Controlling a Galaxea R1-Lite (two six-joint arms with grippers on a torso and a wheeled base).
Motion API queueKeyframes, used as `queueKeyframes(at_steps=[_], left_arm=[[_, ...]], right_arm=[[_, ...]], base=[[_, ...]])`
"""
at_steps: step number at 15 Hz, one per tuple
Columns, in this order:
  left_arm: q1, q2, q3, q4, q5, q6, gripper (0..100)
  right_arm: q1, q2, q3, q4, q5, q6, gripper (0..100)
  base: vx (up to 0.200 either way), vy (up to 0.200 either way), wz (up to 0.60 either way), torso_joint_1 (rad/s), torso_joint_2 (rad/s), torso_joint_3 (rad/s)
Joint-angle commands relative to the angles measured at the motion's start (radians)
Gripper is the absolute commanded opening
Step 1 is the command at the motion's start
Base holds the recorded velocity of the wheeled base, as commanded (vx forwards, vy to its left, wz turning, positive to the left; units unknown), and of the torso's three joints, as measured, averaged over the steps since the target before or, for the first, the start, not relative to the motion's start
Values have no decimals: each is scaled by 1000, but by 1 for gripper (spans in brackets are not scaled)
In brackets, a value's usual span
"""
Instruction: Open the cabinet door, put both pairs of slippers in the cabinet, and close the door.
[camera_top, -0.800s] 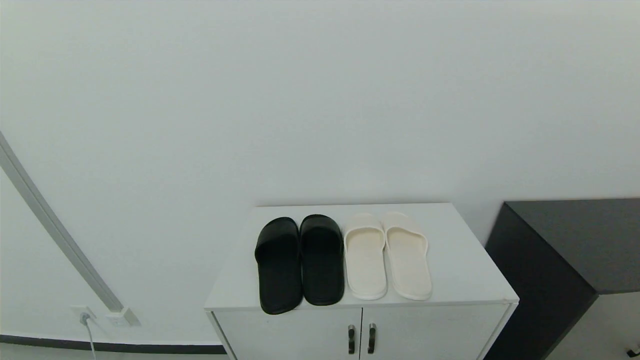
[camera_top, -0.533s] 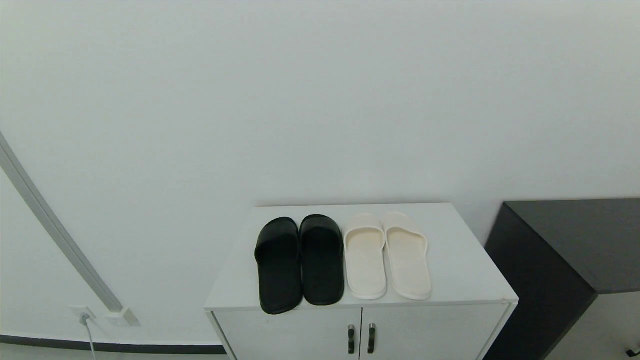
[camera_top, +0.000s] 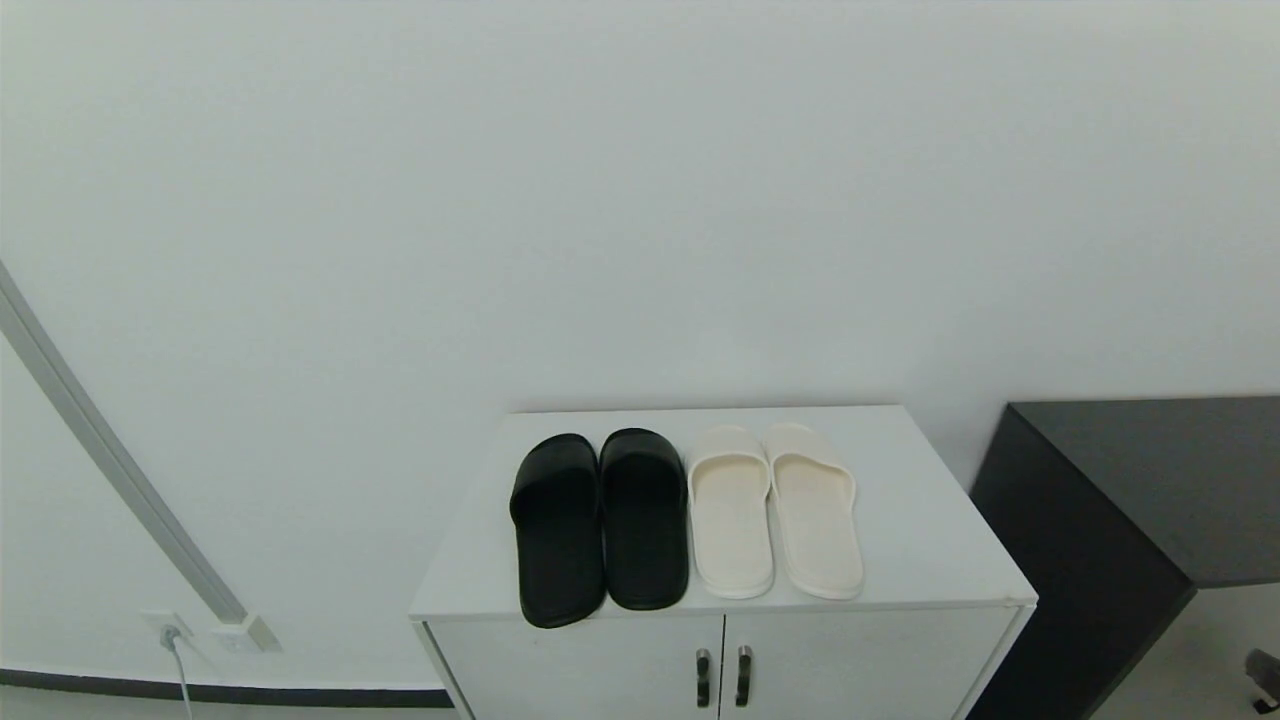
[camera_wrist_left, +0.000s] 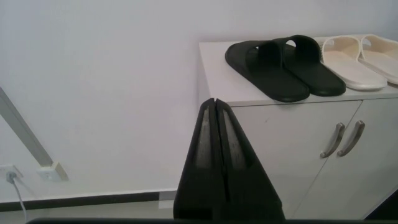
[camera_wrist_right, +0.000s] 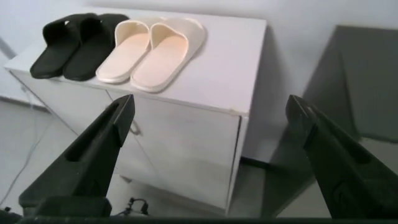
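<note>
My left pincer (camera_wrist_left: 214, 106) is clenched, its two fingers pressed flat together with nothing between them. It sits a little above the level of the cabinet top and in front of the cabinet's front left corner, pointing toward it. My right pincer (camera_wrist_right: 210, 106) is released, the fingers spread wide and holding nothing. It is raised off the front right corner, looking down across the top.

The white cabinet (camera_top: 930, 540) stands against a plain white wall (camera_top: 640, 200). Both doors (camera_top: 590, 665) are shut, and their two dark handles (camera_top: 703, 678) sit side by side at the middle seam.

The black slippers (camera_top: 640, 530) lie on the left half of the top, toes toward the wall and heels at the front edge. The outer one's heel pokes slightly over that edge. The cream slippers (camera_top: 730, 520) lie just beside them near the middle, facing the same way, with their heels close to the front edge.

A dark piece of furniture (camera_top: 1100, 520) stands to the right of the cabinet. On the left, a grey cable duct (camera_top: 110, 450) slants down the wall to a socket (camera_top: 165, 628) with a plug in it, above a dark baseboard (camera_top: 220, 693).
</note>
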Motion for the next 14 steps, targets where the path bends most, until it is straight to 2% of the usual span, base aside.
queueKeyframes(at_steps=[1,4,7,8,11,14], left_arm=[[0,1,0,0,0,0,0],[0,1,0,0,-2,0,0],[0,1,0,0,-2,0,0],[0,1,0,0,0,0,0],[0,1,0,0,0,0,0],[0,1,0,0,0,0,0]], right_arm=[[156,310,-62,-136,-69,28,100],[363,463,-113,-240,-245,119,100],[503,598,-211,-260,-345,206,100],[521,626,-228,-260,-362,223,100],[619,822,-355,-271,-524,312,100],[664,997,-458,-312,-659,355,100]], base=[[0,0,0,0,0,0],[0,0,0,0,0,0],[0,0,0,0,0,0],[0,0,0,0,0,0],[0,0,0,0,0,0],[0,0,0,0,0,0]])
